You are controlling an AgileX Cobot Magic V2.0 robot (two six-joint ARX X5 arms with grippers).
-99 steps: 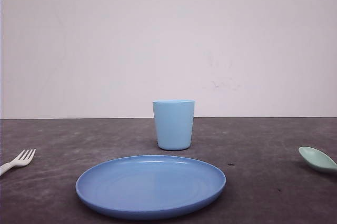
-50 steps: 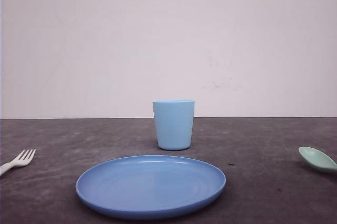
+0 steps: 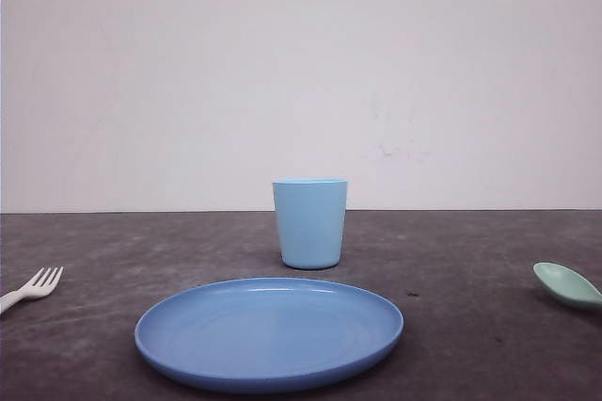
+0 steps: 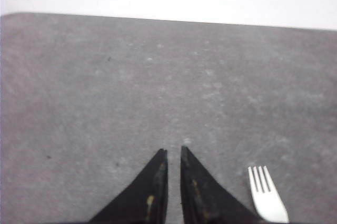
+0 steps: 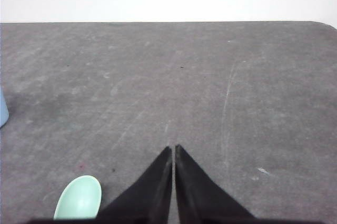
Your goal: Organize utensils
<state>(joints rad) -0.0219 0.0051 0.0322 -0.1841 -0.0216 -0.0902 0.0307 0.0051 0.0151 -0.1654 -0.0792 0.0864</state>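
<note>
1. The fork (image 3: 33,286) is white plastic with four tines. I judge it very light and stiff, with a smooth skin that can slip. It lies flat on the surface (image 3: 470,344) at the far left edge of the front view, well apart from the plate (image 3: 269,333). The handle is the better place to take hold, not the thin tines.
2. The spoon (image 3: 567,285) is pale mint plastic, probably just as light. It lies at the far right edge, bowl facing up. Its handle is cut off by the picture border, so I cannot tell how it points. A hold on the neck or handle looks safer than on the rounded bowl.
3. The left tool (image 4: 174,153) has its fingers pressed nearly together, pinching nothing, with the fork just to its right.
4. The right tool (image 5: 173,149) is also pressed together and empty; the spoon bowl is near it, to its left.
5. Count: one fork, one spoon, one plate, one cup (image 3: 310,223).
</note>
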